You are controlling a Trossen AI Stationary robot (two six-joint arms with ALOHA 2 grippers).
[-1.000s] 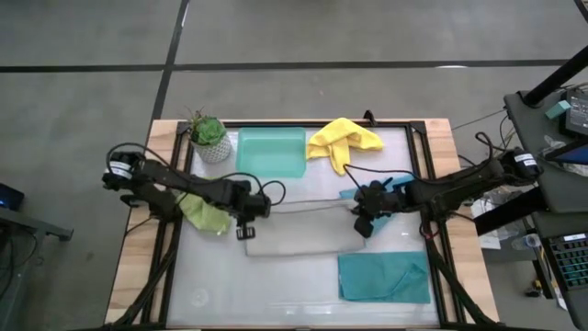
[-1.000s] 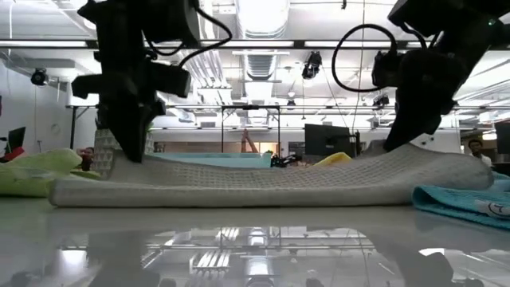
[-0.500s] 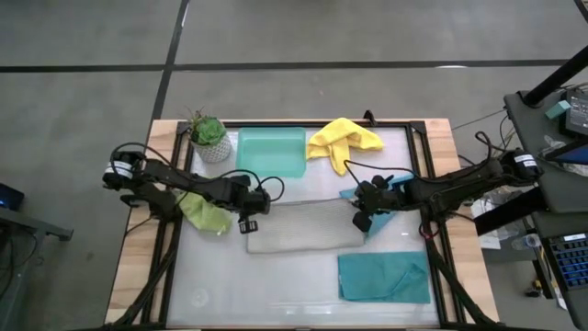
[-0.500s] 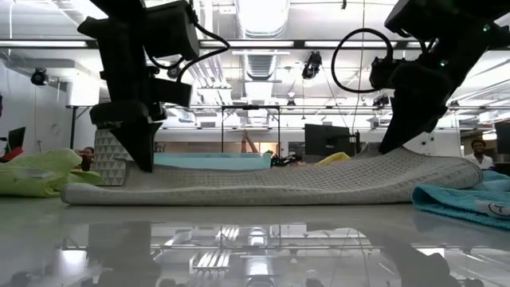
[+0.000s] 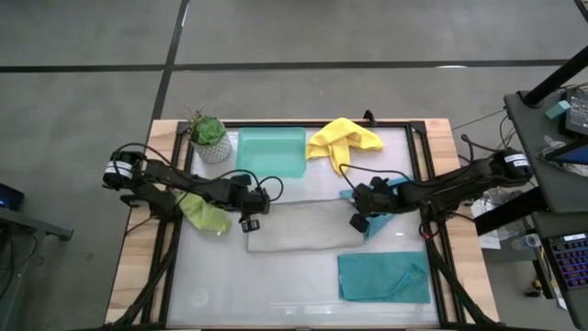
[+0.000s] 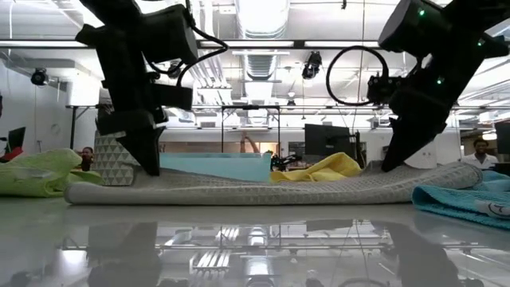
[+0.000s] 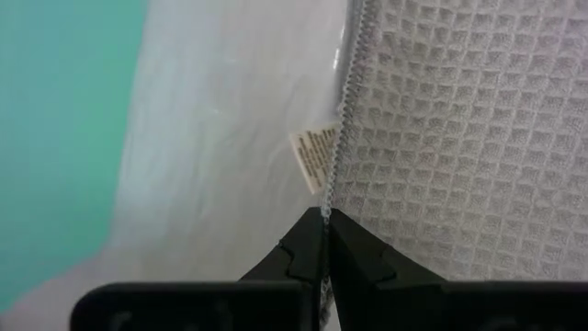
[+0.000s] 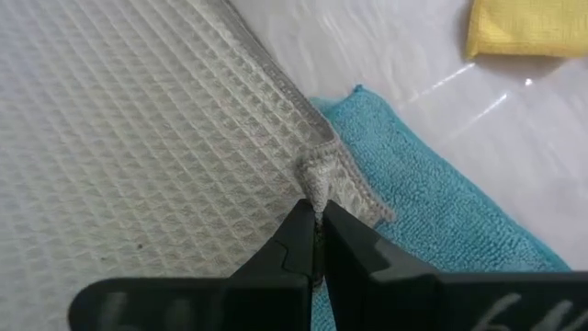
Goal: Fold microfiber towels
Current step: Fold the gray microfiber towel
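The grey waffle-weave towel (image 5: 303, 225) lies flat across the middle of the table, and it shows as a low strip in the low view (image 6: 263, 187). My left gripper (image 5: 246, 221) is shut on its left end, and my right gripper (image 5: 358, 222) is shut on its right end. Both stand low at the table. A lime green towel (image 5: 204, 213) lies bunched to the left. A yellow towel (image 5: 342, 140) lies crumpled at the far side. One teal towel (image 5: 383, 276) lies folded near the front right. Another teal towel (image 5: 393, 195) lies under my right arm. My left gripper pinches the grey towel's stitched edge (image 7: 333, 188) between its two fingers, just past a small sewn label (image 7: 312, 156). The fingers point steeply down, and the edge lies down at the table. My right gripper pinches a puckered corner (image 8: 317, 179) of the grey towel between its two fingers. It comes steeply from above on the table's right side. The corner sits low, beside the teal towel (image 8: 432, 211).
A translucent mint-green tray (image 5: 272, 152) and a small potted plant (image 5: 208, 136) stand at the far left of the table. Bare table top lies in front of the grey towel, near the front left.
Both grippers have gone a little toward the far edge and down, still shut on the grey towel. The towel's raised right end has sunk, so the towel now lies lower and flatter. Its near edge has slid slightly toward the far side.
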